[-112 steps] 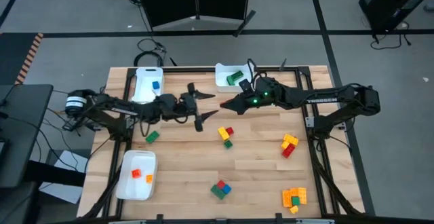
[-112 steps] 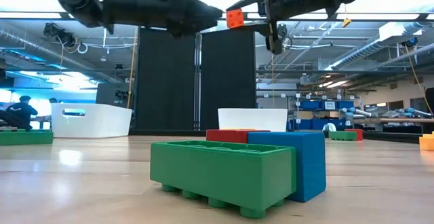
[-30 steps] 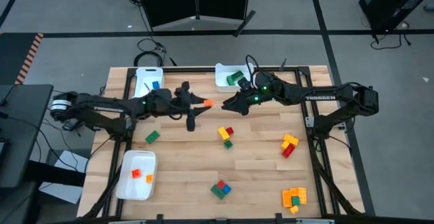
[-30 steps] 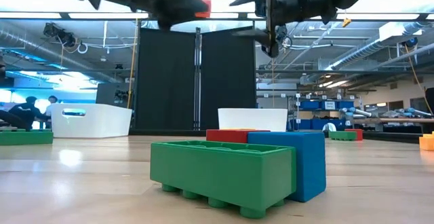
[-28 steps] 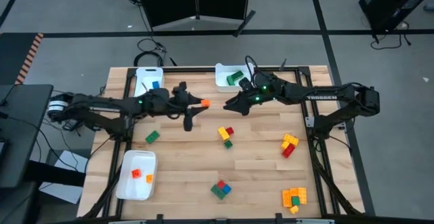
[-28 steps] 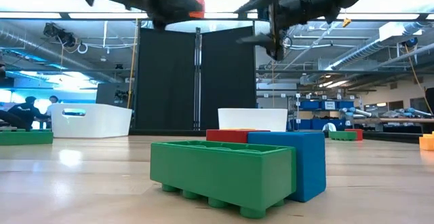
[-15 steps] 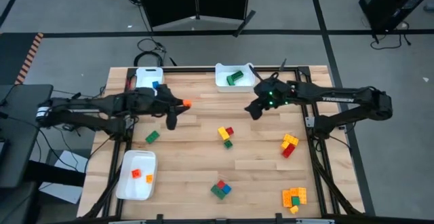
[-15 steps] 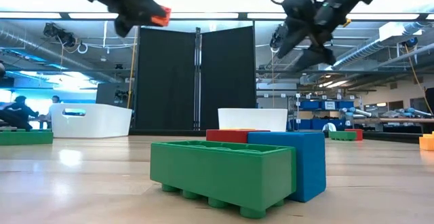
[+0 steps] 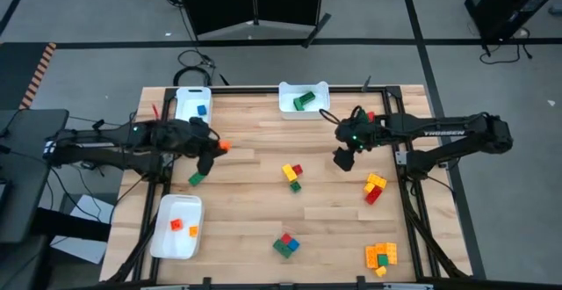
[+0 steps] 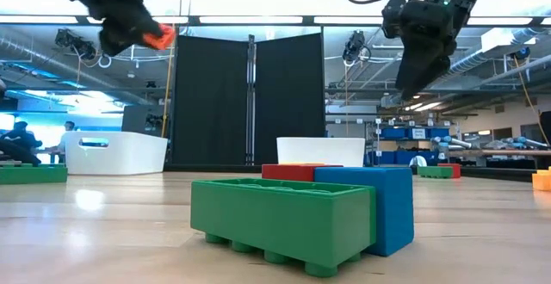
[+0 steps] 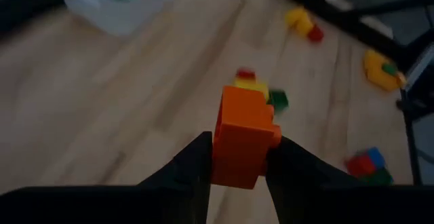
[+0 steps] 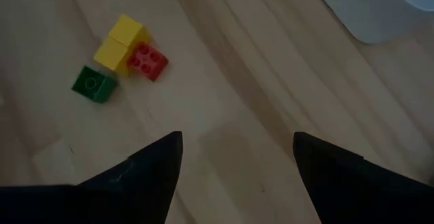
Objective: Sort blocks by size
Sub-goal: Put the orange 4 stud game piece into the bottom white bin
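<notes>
Left gripper (image 9: 217, 148) w/ orange block (image 11: 242, 140) retreated left; right gripper (image 9: 342, 159) (empty) withdrew.

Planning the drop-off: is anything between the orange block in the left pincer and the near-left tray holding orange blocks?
Nothing visible does. The left pincer holds the orange block above bare wood; a green block lies beside the path to the tray, on the table below it.

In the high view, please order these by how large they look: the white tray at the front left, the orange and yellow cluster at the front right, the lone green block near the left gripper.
1. White tray, clearly largest.
2. Orange and yellow cluster.
3. Lone green block, smallest.
</notes>
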Robot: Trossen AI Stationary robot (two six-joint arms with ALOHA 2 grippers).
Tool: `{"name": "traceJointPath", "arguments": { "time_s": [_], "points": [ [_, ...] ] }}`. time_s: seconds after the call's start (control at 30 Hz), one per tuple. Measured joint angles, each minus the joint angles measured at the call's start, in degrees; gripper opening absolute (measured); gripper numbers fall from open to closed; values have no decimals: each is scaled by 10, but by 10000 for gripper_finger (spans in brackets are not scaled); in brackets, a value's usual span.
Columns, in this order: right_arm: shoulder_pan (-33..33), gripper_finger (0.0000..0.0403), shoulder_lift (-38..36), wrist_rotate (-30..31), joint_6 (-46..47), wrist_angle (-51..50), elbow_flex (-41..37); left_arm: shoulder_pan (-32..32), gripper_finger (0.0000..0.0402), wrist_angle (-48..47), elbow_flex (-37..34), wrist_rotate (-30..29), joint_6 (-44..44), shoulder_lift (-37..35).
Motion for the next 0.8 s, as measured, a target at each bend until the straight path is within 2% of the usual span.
{"name": "traceJointPath", "arguments": {
  "time_s": [0.17, 0.37, 0.53, 0.7, 0.8],
  "points": [
    [4, 289, 0, 12, 1, 1, 0, -40, 127, -115, 18, -5, -88, -1],
    [4, 289, 0, 13, 8, 1, 0, -87, 127, -256, 44, -46, -275, -1],
    [4, 293, 0, 13, 7, 2, 0, -126, 127, -298, 48, -45, -408, 0],
    [4, 290, 0, 13, 6, 3, 0, -169, 127, -316, 48, -2, -503, 30],
    [4, 289, 0, 13, 5, 3, 0, -201, 127, -327, 48, 37, -517, 65]
  ]
}}
